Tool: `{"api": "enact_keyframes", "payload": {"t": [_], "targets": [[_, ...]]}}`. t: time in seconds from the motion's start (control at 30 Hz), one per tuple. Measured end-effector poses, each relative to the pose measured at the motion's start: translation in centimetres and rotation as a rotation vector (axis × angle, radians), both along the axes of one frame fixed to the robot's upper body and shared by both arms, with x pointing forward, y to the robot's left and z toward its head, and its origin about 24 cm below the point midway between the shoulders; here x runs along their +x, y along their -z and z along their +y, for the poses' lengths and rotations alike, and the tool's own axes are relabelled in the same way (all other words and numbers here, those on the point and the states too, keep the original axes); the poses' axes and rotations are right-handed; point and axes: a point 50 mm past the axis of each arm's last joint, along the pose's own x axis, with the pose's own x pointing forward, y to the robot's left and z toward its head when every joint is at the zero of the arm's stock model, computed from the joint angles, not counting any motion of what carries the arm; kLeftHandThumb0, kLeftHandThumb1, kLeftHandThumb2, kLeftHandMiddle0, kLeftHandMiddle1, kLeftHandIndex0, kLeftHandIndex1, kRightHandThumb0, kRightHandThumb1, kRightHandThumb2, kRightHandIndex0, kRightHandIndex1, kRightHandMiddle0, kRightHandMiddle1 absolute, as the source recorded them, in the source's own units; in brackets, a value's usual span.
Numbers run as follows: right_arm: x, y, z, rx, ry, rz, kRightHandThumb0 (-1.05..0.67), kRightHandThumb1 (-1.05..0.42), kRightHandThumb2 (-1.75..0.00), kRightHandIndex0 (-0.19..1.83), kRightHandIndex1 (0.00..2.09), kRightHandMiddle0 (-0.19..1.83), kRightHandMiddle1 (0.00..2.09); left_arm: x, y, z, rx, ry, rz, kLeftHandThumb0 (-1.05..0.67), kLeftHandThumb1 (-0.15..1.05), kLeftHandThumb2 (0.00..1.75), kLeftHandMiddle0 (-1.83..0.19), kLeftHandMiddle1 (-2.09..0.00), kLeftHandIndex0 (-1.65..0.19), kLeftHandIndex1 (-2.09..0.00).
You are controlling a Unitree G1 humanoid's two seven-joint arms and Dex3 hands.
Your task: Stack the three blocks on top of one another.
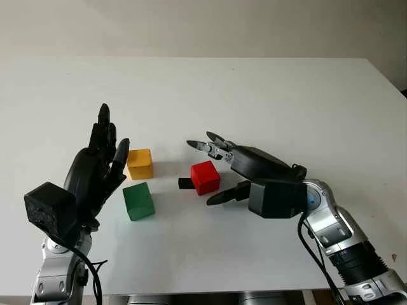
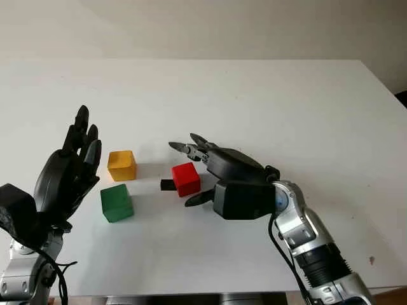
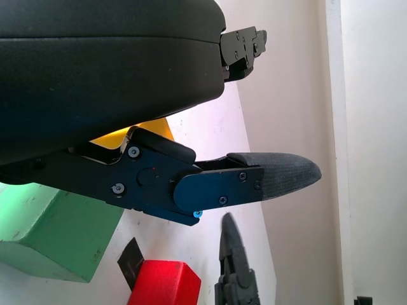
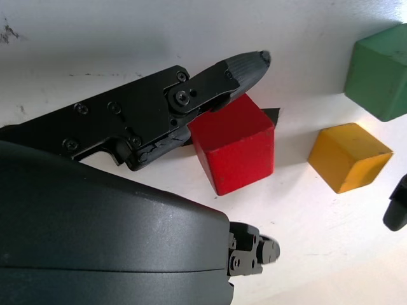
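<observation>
Left hand [image 1: 95, 171], open, raised at near left beside green block [image 1: 138, 201] and yellow block [image 1: 140, 163]. Right hand [image 1: 219, 171], open, fingers flanking red block [image 1: 205, 177], not closed. Stacking not begun; all three blocks lie separately on table [image 1: 267, 95].

Green block [image 3: 51, 235] cut by frame edge; yellow block [image 3: 137, 131] mostly hidden behind left hand [image 3: 108, 82].

Blocks: three on the white table [image 1: 267, 95], none stacked
Red block [image 1: 205, 177]: one, at 3 o'clock of the other two
Yellow block [image 1: 140, 163]: one, at 12 o'clock of the green
Green block [image 1: 138, 201]: one, at 6 o'clock of the yellow
Black tape piece [image 1: 184, 183]: one, touching the red block's 9 o'clock side
Hands: two, the left hand [image 1: 98, 166] at 9 o'clock of the blocks, the right hand [image 1: 219, 170] at 3 o'clock
Tables: one
</observation>
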Motion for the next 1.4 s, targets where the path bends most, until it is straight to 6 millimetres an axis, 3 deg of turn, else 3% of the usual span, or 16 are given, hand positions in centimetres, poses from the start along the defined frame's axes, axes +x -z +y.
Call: {"api": "enact_keyframes", "payload": {"t": [0.2, 0.3, 0.57, 0.83, 1.03, 1.4], "targets": [[0.1, -2.7, -1.0, 0.165, 0.051, -0.011, -0.76, -1.02, -0.1, -0.19, 0.0, -0.18, 0.01, -0.1, 0.0, 0.2, 0.009, 0.0, -0.015, -0.76, 1.05, 0.53, 0.19, 0.0, 0.19, 0.0], [-0.2, -4.2, -1.8, 0.307, 0.133, -0.008, -0.73, -1.04, -0.22, -0.19, 0.0, -0.17, 0.04, -0.2, 0.1, 0.3, 0.017, -0.005, -0.021, -0.76, 1.05, 0.51, 0.19, -0.02, 0.19, -0.01], [-1.0, -5.2, -4.1, 0.643, 0.394, -0.073, -0.71, -1.05, -0.39, -0.12, 0.05, -0.08, 0.08, -0.3, 0.2, 0.9, 0.009, -0.03, -0.023, -0.76, 1.05, 0.46, 0.18, -0.04, 0.18, -0.02], [-1.7, -2.9, -5.2, 0.716, 0.538, -0.009, -0.67, -1.05, -0.43, -0.12, 0.05, -0.06, 0.06, 0.0, 0.0, 1.1, 0.025, -0.038, -0.042, -0.73, 1.05, 0.43, 0.17, -0.06, 0.17, -0.05], [-2.4, -0.8, -5.6, 0.763, 0.6, 0.098, -0.69, -1.05, -0.4, -0.14, 0.04, -0.07, 0.05, 0.5, -0.6, 2.1, 0.171, -0.113, -0.053, -0.66, 1.05, 0.34, 0.14, -0.06, 0.14, -0.06], [-2.5, -0.4, -5.6, 0.786, 0.628, 0.116, -0.7, -1.05, -0.41, -0.14, 0.05, -0.07, 0.05, 1.3, -1.4, 2.9, 0.217, -0.127, -0.061, -0.66, 1.05, 0.24, 0.13, -0.05, 0.15, -0.05]]}}
